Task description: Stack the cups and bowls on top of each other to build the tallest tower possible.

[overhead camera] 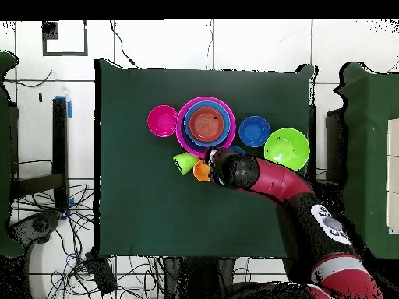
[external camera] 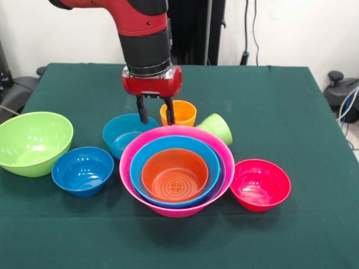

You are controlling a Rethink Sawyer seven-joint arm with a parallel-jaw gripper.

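- The claw [external camera: 153, 117] hangs from the red and black arm [external camera: 143, 28] just behind the tower [external camera: 176, 176], its two dark fingers [external camera: 142, 110] spread apart and holding nothing.
- The tower sits mid-desk, slightly toward the near edge: a big pink bowl [external camera: 168, 134] outermost, a purple one barely showing inside its right rim, then a sky blue bowl [external camera: 174, 145], and an orange bowl [external camera: 175, 175] innermost.
- Loose bowls, four by my count: a lime green bowl [external camera: 33, 142] far left, a dark blue bowl [external camera: 82, 170] beside it, a teal bowl [external camera: 120, 134] behind the tower's left rim and touching or nearly touching it, and a red-pink bowl [external camera: 260, 184] just right of the tower.
- Cups, two: an orange cup [external camera: 180, 112] upright behind the tower, directly beyond the fingers, and a lime green cup [external camera: 216, 129] tipped on its side just to its right.
- That makes eight bowls if the purple one counts, plus two cups, all on the green-clothed desk [external camera: 280, 112].
- Handling, as a judgement: the glossy plastic looks light, stiff and slippery, unlikely to break but apt to skid or tip under a sideways nudge.
- The thin rim wall seems the best hold on a bowl, one finger inside and one outside; the upright orange cup could be pinched the same way, while the fallen green cup probably needs a grasp across its body.
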